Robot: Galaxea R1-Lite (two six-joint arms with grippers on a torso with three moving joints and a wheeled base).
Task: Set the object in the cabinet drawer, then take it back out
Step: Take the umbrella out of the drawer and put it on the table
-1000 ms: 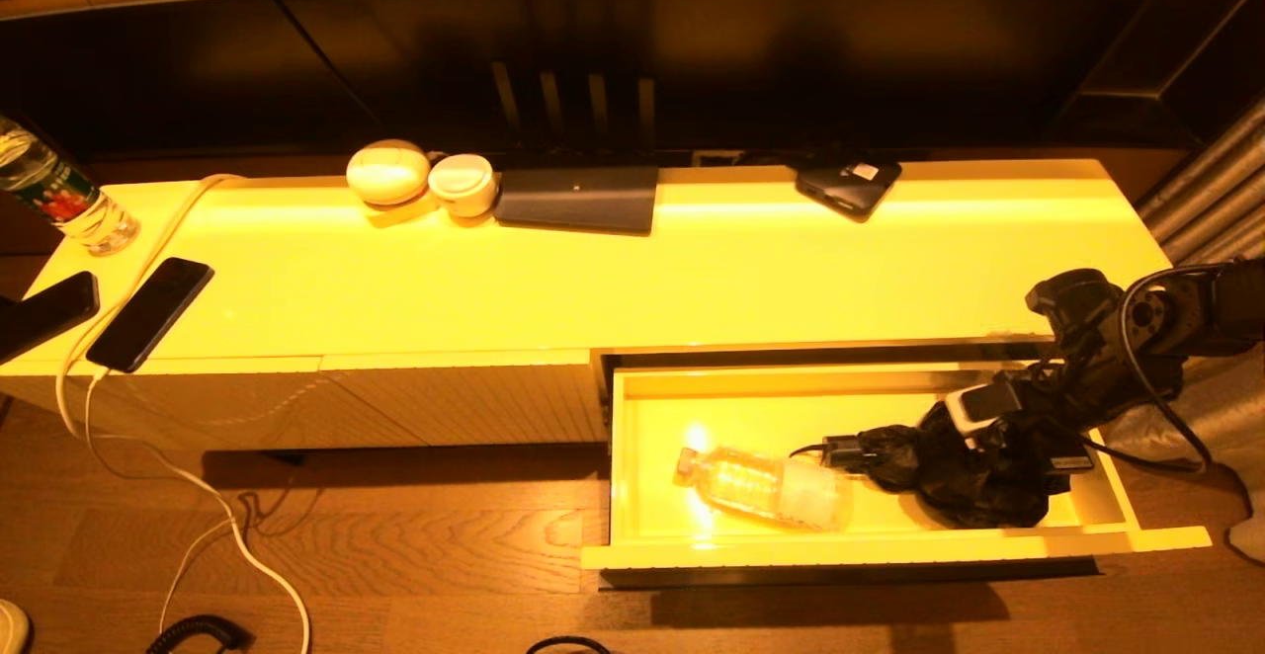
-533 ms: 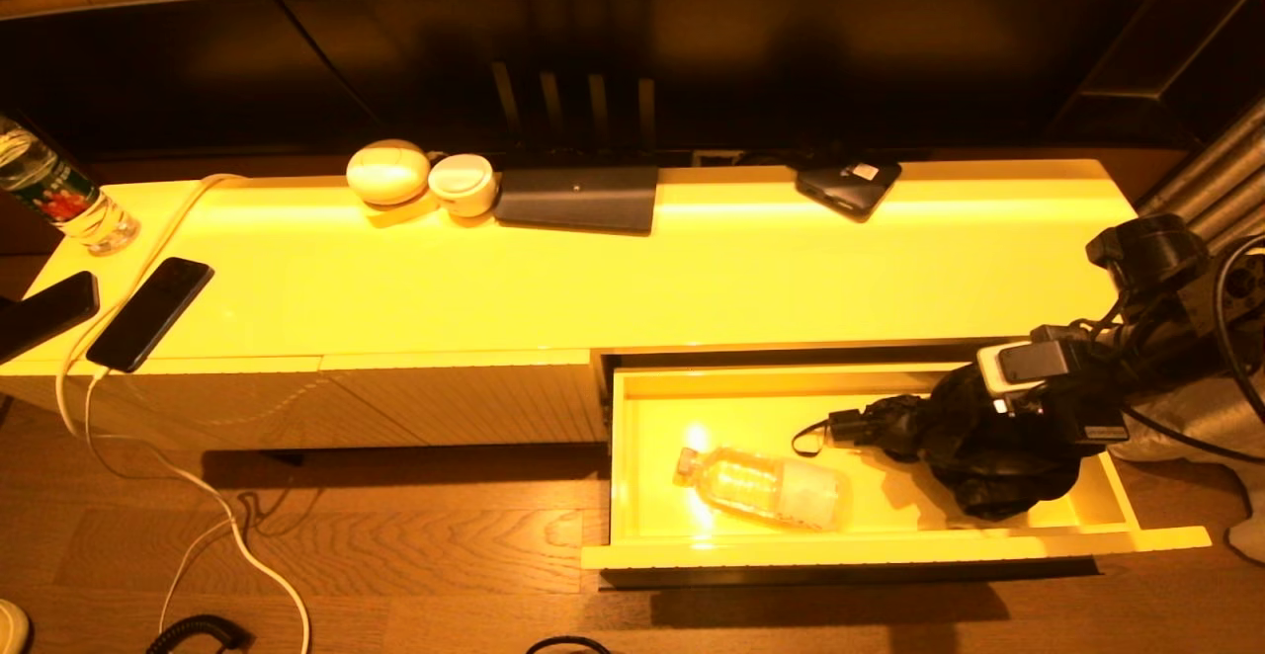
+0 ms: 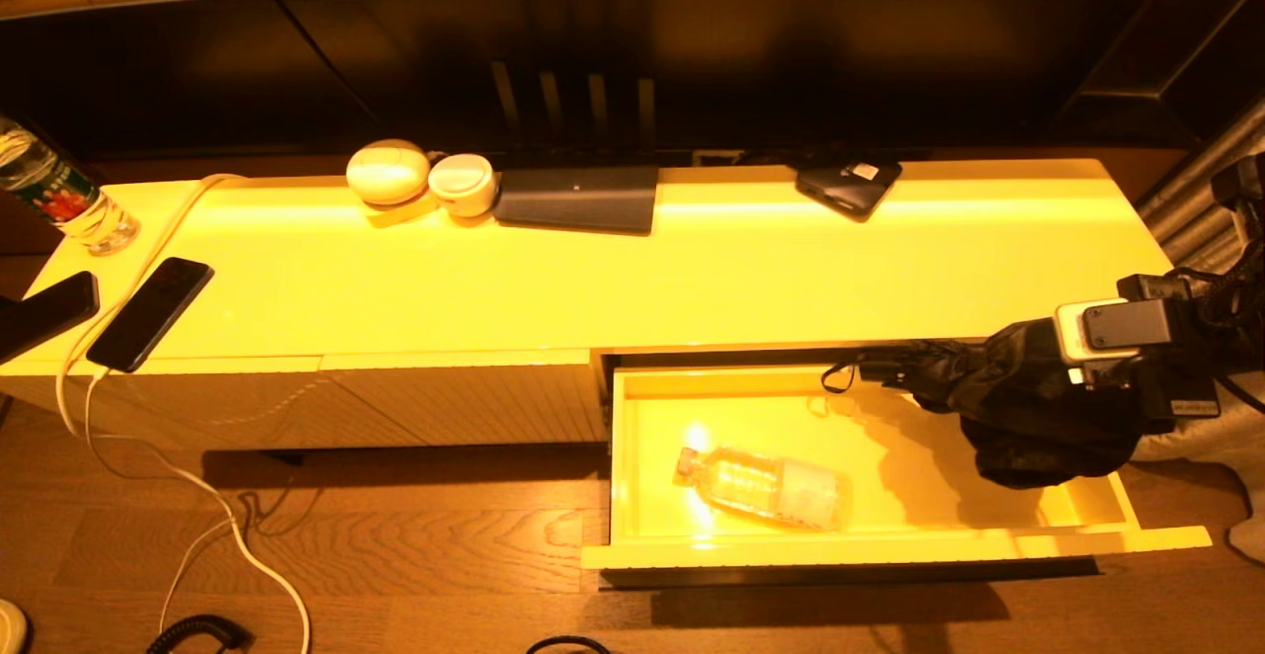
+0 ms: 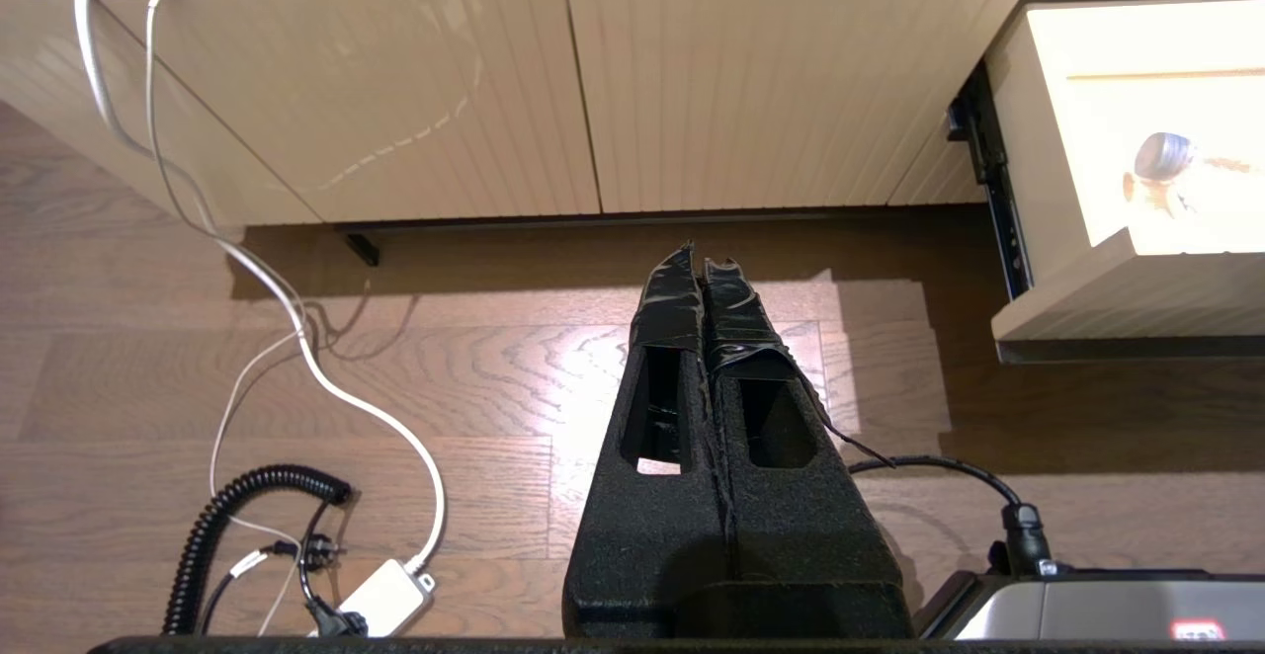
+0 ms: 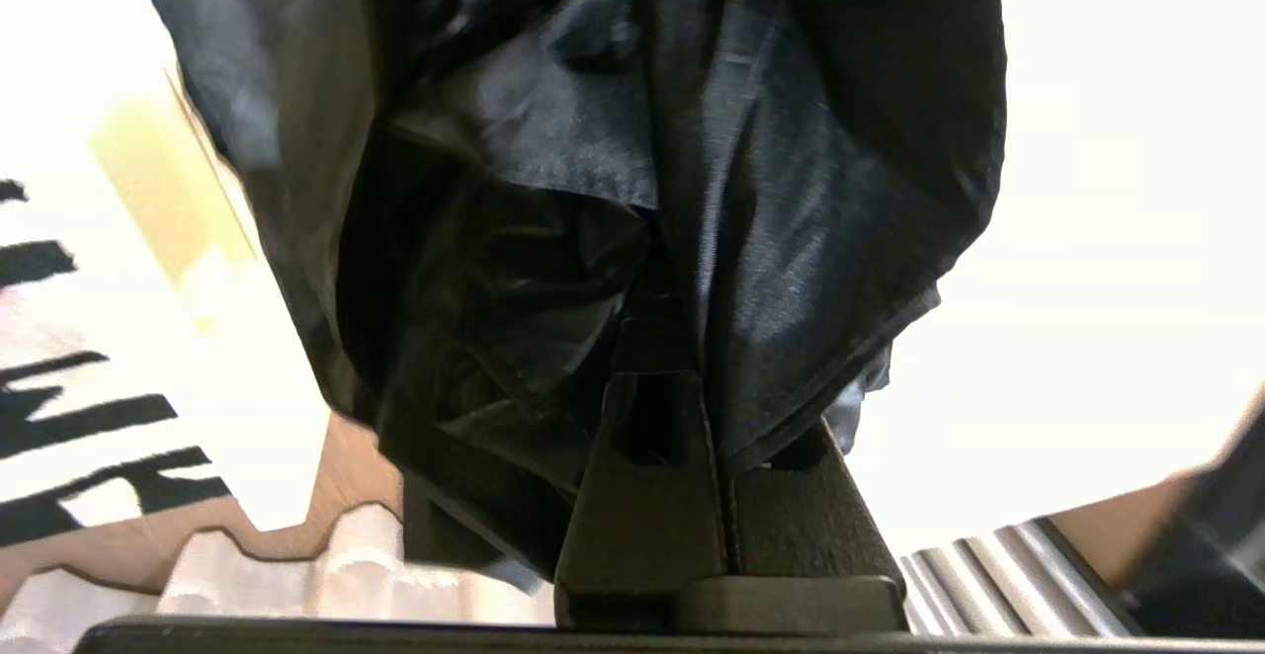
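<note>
The object is a black folded umbrella [image 3: 1028, 407] with loose fabric and a strapped handle [image 3: 870, 369] pointing left. My right gripper [image 5: 714, 387] is shut on its fabric [image 5: 593, 190], the fingertips buried in the folds. The umbrella hangs in the air above the right rear part of the open cabinet drawer [image 3: 889, 547] and casts a shadow on the glossy yellow inside. In the left wrist view the drawer's corner [image 4: 1087, 298] shows at the edge. My left gripper [image 4: 704, 264] is shut and empty, low over the wooden floor in front of the ribbed cabinet panels.
A clear water bottle [image 3: 766, 486] lies on its side in the drawer. On the cabinet top [image 3: 692, 279] are two phones [image 3: 148, 313], a bottle [image 3: 59, 195], two white round items [image 3: 387, 172] and dark flat devices [image 3: 578, 198]. Cables [image 4: 296, 338] trail over the floor.
The right arm has risen and drawn back to the right, lifting the umbrella off the drawer floor. Its jaws have closed tighter on the fabric. The bottle has not moved.
</note>
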